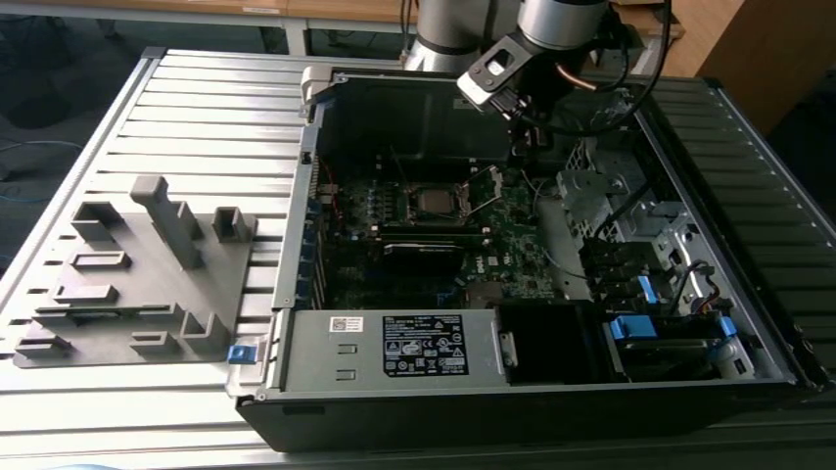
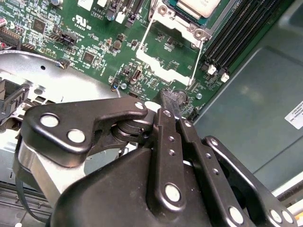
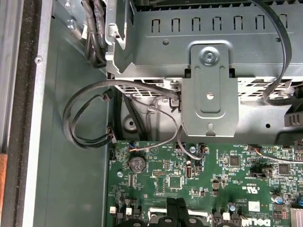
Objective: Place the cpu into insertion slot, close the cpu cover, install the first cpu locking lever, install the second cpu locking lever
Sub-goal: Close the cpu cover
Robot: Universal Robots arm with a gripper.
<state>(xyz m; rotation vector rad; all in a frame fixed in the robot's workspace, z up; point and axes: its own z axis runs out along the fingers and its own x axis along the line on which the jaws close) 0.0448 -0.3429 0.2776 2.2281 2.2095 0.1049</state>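
We log the claw (image 2: 169, 98) shut, empty, over the green motherboard (image 2: 94, 42) beside the small dull silver-grey square cpu (image 2: 196, 5). We judge its tip may slip off the thin wire lever (image 2: 146, 40) and gouge board parts.

An open computer case (image 1: 523, 406) lies on a ribbed metal counter (image 1: 209, 108). Well apart, toward the exterior view's left, sits a grey plastic fixture (image 1: 144, 274) with upright posts. Inside the case, a white-labelled power supply (image 1: 392, 348) sits along the near wall, beside blue tabs (image 1: 631, 328). The first wrist view shows the green motherboard (image 3: 213, 179), a coin battery (image 3: 137, 163), a looped black cable (image 3: 75, 118) and a grey bracket (image 3: 209, 94).
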